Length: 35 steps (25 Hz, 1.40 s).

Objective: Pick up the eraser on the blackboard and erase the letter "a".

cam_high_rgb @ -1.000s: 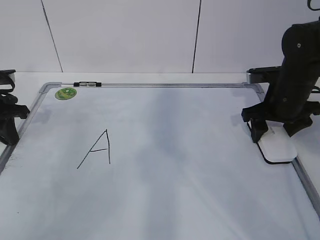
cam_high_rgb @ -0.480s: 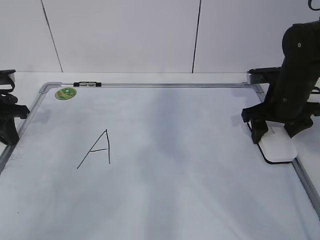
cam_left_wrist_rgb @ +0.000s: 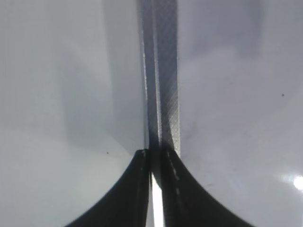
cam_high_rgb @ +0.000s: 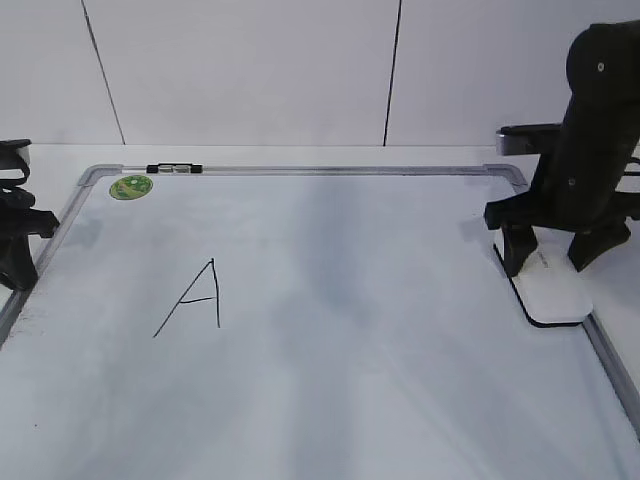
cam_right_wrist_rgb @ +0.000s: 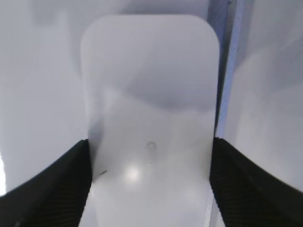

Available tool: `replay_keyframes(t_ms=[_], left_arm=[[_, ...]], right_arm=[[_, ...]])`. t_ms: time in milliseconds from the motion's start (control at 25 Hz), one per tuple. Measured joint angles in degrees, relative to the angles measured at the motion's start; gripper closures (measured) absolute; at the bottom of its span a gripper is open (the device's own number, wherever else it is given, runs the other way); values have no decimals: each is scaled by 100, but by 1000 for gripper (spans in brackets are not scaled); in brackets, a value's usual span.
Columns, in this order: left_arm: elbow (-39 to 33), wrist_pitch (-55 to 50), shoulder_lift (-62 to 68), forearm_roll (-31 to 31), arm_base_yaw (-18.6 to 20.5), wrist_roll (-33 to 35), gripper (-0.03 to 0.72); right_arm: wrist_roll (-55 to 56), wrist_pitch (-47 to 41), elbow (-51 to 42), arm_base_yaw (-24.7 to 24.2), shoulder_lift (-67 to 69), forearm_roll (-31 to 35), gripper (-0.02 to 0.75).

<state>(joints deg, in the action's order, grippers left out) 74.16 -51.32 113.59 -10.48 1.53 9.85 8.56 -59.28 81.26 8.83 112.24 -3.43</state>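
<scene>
The white eraser (cam_high_rgb: 555, 295) lies flat on the blackboard (cam_high_rgb: 350, 380) by its right frame. My right gripper (cam_high_rgb: 551, 265) is open, with one jaw on each side of the eraser's far end. In the right wrist view the eraser (cam_right_wrist_rgb: 149, 94) fills the space between the black jaws (cam_right_wrist_rgb: 149, 189). No lowercase "a" shows on the board; only an angular capital "A" (cam_high_rgb: 195, 298) is drawn at the left. My left gripper (cam_high_rgb: 15, 270) is shut and empty over the board's left frame (cam_left_wrist_rgb: 163, 94), as the left wrist view (cam_left_wrist_rgb: 156, 158) shows.
A round green sticker (cam_high_rgb: 131, 186) sits in the board's far left corner. A small black-and-white marker (cam_high_rgb: 174, 169) lies on the top frame. A white wall stands behind the board.
My right arm has risen a little and its jaws have spread wider. The eraser has settled flat on the board. The left arm has not moved.
</scene>
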Motion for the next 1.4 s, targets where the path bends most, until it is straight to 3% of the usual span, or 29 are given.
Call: replay_keyframes(t_ms=[280,480,600,920,1200,1400], left_arm=[[0,0,0,0,0,0,638],[0,0,0,11,0,0,628],[0,0,0,47,0,23,578],[466,-526,77,130,0,23,319],[1555,-1694,-93,149,0,20,288],[1733,-1816,-951,87,0,-93,287]], right_arm=[[-72,-911,1098,0,9,28,135],[-177,-1029,1388,0,-29,75,136],[-238,-1053,1388,0,-220,118,137],[-360,-1099,1388,0,-785,215,144],[-373,-1127,1153,0,-1452,343,145],[-441,-1127,357,0,-2258,485,145]])
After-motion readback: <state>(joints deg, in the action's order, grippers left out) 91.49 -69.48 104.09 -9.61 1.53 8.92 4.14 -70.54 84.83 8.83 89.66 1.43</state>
